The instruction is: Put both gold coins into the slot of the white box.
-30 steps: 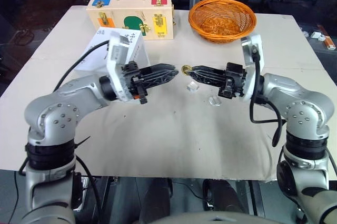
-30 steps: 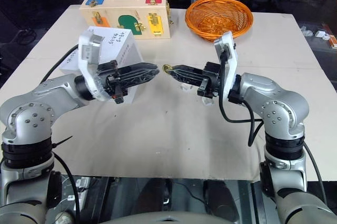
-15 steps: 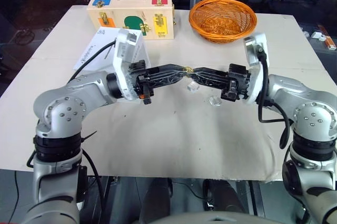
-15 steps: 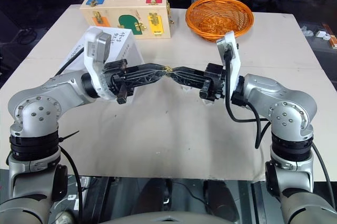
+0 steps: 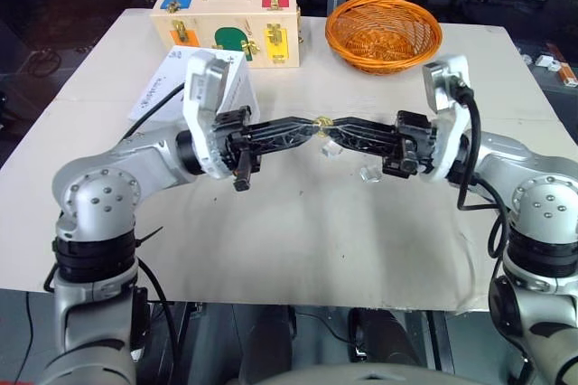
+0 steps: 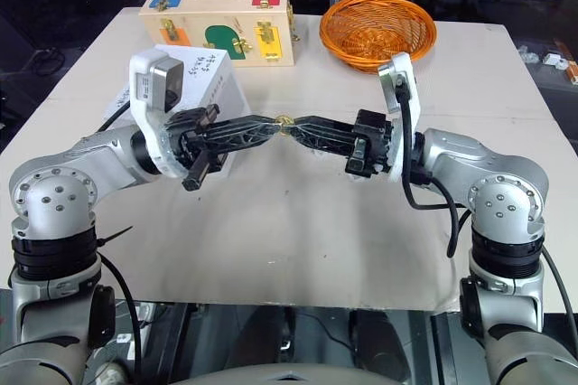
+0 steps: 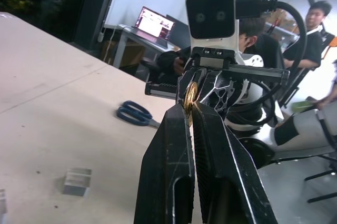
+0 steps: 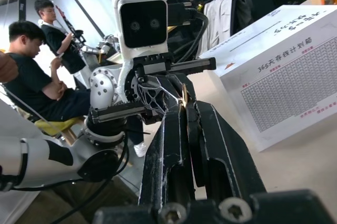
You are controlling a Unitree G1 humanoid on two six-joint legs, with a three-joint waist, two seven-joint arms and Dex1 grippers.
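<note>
While both pincers meet tip to tip above the table (image 5: 298,222), the left gripper (image 5: 313,126) and right gripper (image 5: 330,127) together clench one gold coin (image 7: 190,95); the white box (image 5: 226,78) sits behind the left gripper.

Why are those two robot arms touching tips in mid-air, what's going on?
They are passing a gold coin from one gripper to the other above the table. The right gripper and the left gripper are both shut on it, tip to tip. The white box it should go into sits behind the left arm. Two small clear blocks lie below.
</note>
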